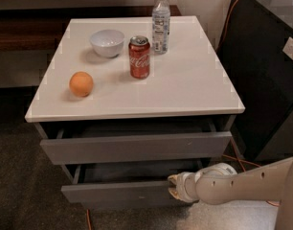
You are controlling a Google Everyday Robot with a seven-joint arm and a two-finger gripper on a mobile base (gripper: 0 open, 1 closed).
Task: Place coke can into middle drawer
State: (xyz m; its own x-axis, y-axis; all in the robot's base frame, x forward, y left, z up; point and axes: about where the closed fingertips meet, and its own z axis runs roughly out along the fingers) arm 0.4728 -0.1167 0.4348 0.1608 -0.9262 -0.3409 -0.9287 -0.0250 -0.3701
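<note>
The coke can, red with white script and a silver top, stands upright near the middle back of the cabinet's white top. The middle drawer is pulled partly out below, and a strip of its dark interior shows behind its grey front. My gripper is at the right part of that drawer front, at its top edge, with the pale arm reaching in from the lower right. It is far below the can and holds nothing from the tabletop.
A white bowl, a clear water bottle and an orange also stand on the top. The uppermost drawer is slightly out. A black unit with an orange cable stands close at the right.
</note>
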